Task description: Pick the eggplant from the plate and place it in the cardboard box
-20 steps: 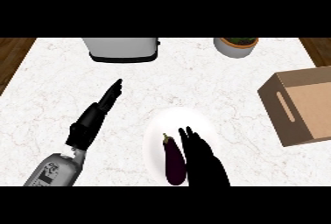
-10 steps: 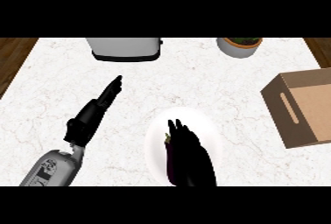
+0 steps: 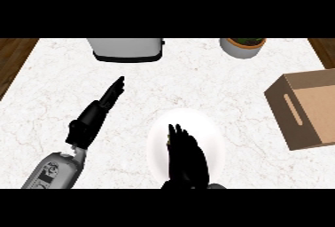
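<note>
1. One broad white marble counter [image 3: 196,84] fills the view, with strips of dark wood floor [image 3: 14,57] showing past its left and right far corners.
2. The cardboard box [image 3: 307,111] sits open-topped at the right edge of the counter, a slot handle in its left wall, well apart from the plate and off to the right hand's own right and a little forward.
3. A grey toaster [image 3: 126,48] stands at the far edge, left of centre, and a potted plant [image 3: 243,46] stands at the far edge toward the right.
4. The white plate [image 3: 212,144] lies near the front of the counter, right of centre.
5. The left hand [image 3: 98,113] rests on the counter left of the plate, fingers straight and pointing away, holding nothing.
6. The right hand [image 3: 185,155] lies directly over the plate, fingers stretched forward along the plate's long line; I cannot tell whether they are curling underneath.
7. The eggplant [image 3: 170,142] is almost wholly hidden beneath that hand; only a small sliver shows at the hand's left edge, so it seems to be on the plate, running near-to-far under the palm. The right hand is clearly the nearer one, and the grasp looks like the step in hand.
</note>
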Controlling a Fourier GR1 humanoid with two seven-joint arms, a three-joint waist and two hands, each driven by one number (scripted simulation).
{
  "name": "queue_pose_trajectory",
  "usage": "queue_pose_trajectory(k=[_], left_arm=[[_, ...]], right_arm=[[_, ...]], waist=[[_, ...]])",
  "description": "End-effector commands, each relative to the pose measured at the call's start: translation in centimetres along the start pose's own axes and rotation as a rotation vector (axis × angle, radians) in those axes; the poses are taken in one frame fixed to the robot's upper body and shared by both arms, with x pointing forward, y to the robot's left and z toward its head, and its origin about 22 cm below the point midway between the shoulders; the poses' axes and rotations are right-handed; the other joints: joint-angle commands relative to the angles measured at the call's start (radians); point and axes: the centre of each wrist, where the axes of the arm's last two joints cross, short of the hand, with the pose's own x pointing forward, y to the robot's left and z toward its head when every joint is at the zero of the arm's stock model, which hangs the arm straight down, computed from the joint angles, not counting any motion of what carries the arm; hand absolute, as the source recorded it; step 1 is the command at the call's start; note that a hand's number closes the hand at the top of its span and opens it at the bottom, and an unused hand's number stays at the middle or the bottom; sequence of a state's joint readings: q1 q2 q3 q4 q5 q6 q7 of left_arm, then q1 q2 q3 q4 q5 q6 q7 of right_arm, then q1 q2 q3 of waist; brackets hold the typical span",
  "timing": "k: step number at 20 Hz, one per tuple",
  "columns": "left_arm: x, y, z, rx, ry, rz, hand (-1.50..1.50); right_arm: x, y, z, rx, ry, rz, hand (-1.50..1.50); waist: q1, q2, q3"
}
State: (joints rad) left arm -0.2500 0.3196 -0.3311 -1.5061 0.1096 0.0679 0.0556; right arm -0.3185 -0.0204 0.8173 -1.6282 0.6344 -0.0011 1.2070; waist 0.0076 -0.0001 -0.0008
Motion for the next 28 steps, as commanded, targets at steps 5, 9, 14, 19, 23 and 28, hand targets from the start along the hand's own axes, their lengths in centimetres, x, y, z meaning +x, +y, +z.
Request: queue_pose_trajectory(k=[5, 9, 14, 19, 23, 28], left_arm=[[-0.4, 0.7, -0.1, 0.005, -0.001, -0.003, 0.00], [-0.9, -0.2, 0.2, 0.010, 0.000, 0.013, 0.00], [-1.3, 1.4, 0.2, 0.009, 0.005, 0.025, 0.00], [-0.8, -0.4, 0.3, -0.009, 0.010, 0.007, 0.00], [-1.5, 0.0, 0.2, 0.005, -0.010, 0.007, 0.00], [-0.2, 2.0, 0.9, -0.002, 0.009, -0.009, 0.00]], right_arm=[[0.9, 0.8, -0.2, -0.033, 0.148, -0.010, -1.50], [1.6, 0.1, -1.7, -0.025, 0.161, -0.011, -1.50], [0.3, 0.5, -2.0, 0.029, 0.171, 0.005, -1.50], [0.0, 4.0, -1.6, 0.070, 0.200, 0.025, -1.50], [0.5, 2.7, -2.9, 0.076, 0.201, 0.020, -1.50], [-1.1, 5.6, -2.8, 0.077, 0.208, 0.027, -1.50]], waist=[[-0.006, 0.000, 0.000], [0.003, 0.002, 0.000], [-0.009, 0.001, 0.000], [0.001, 0.000, 0.000], [0.000, 0.002, 0.000], [0.002, 0.000, 0.001]])
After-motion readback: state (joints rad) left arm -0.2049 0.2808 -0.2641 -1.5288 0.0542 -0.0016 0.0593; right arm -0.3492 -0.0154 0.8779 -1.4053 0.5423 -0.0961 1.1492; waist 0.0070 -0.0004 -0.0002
